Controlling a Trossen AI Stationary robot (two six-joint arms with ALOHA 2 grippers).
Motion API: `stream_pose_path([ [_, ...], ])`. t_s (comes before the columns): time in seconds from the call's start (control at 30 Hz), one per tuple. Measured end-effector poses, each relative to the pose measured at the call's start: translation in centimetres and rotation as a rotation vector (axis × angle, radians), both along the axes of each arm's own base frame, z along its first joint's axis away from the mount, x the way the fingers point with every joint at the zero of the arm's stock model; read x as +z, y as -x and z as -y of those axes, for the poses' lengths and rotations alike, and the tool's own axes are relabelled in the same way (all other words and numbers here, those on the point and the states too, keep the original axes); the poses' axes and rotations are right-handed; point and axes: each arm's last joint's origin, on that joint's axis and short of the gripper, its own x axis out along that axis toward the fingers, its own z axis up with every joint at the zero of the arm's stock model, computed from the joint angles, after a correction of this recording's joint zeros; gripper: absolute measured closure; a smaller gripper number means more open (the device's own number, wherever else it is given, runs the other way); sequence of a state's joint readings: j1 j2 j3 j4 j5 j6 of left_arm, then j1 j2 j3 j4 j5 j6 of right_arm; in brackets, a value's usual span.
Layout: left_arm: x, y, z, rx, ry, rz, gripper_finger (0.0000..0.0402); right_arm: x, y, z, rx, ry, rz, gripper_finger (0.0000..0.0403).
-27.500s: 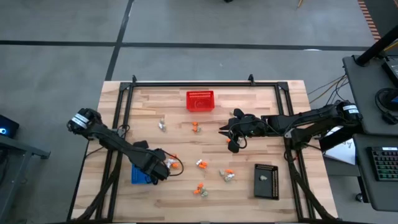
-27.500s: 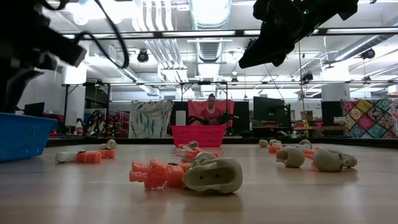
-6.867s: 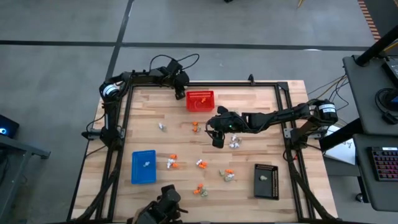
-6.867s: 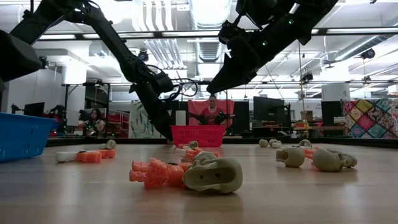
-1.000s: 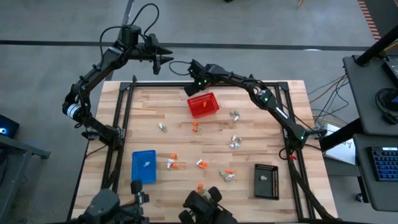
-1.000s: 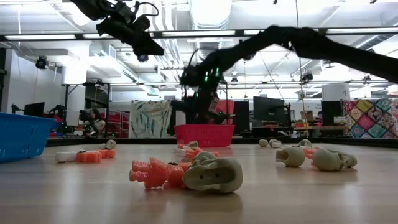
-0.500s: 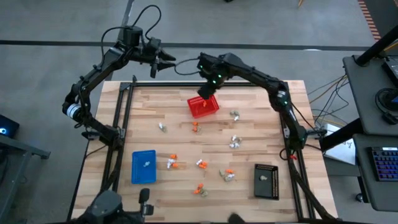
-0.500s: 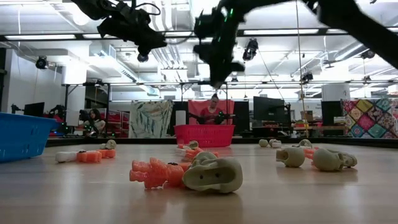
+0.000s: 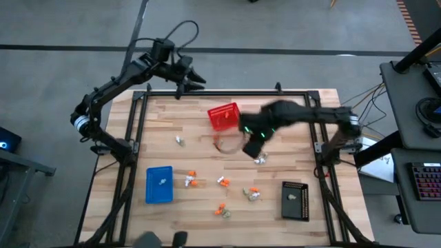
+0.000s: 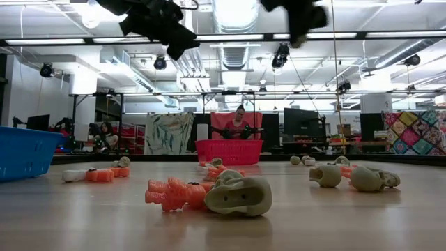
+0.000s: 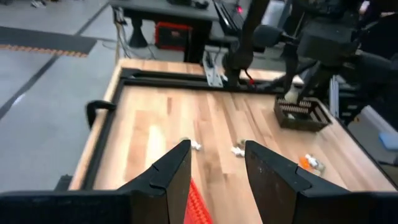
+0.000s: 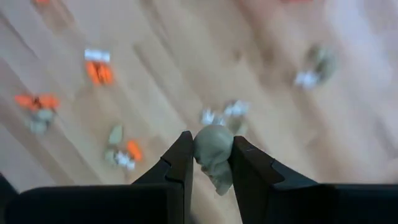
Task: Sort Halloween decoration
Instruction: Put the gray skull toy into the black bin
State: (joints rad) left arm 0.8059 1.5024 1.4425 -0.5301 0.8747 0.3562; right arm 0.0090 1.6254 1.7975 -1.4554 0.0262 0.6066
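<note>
Small orange, white and grey-beige Halloween trinkets point(image 9: 222, 182) lie scattered on the wooden table, some close to the low camera point(image 10: 209, 194). My right gripper point(image 9: 251, 146) hangs high over the table's middle, shut on a pale grey-beige skull-like trinket point(image 12: 214, 154). My left gripper point(image 9: 196, 79) hovers above the far edge, left of the red basket point(image 9: 224, 116). It is open, with nothing between its fingers point(image 11: 217, 149). In the low view both grippers show only at the top, the left one point(image 10: 167, 28) and the right one point(image 10: 300, 17). My right gripper pinches the skull-like trinket's two sides point(image 12: 200, 149) between its two fingers point(image 12: 180, 163). The fingers point steeply down from above. The trinket is lifted well clear of the table, its lower part reaching below the fingertips.
A blue tray point(image 9: 159, 184) with one pale piece sits near left, and a black tray point(image 9: 295, 200) near right. The red basket stands slightly askew by the far edge. A black frame point(image 9: 227, 91) rims the table. People are in the room beyond.
My right gripper has swung from behind the red basket at the far edge toward the table's middle, rising as it went. My left gripper has drifted toward the table's right along the far edge and stays open. The basket has turned askew; the loose trinkets have kept still.
</note>
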Motion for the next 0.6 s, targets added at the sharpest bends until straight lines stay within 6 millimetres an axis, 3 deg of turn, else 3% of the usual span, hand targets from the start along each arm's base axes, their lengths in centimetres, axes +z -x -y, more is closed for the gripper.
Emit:
stream_pose_path([
  [0.13, -0.3, -2.0, 2.2, -0.006, -0.040, -0.051, 0.0268, -2.5, 3.4, -4.0, -0.044, -0.039, -0.011, 0.0330],
  [0.33, -1.1, -4.2, 5.1, 0.009, -0.101, -0.121, 0.0276, -6.7, 8.1, -8.5, -0.047, -0.087, 0.009, 0.0330],
  [0.6, -3.0, -5.8, 7.1, 0.002, -0.079, -0.123, 0.0288, -12.1, 14.1, -12.8, 0.010, -0.111, -0.119, 0.0330],
])
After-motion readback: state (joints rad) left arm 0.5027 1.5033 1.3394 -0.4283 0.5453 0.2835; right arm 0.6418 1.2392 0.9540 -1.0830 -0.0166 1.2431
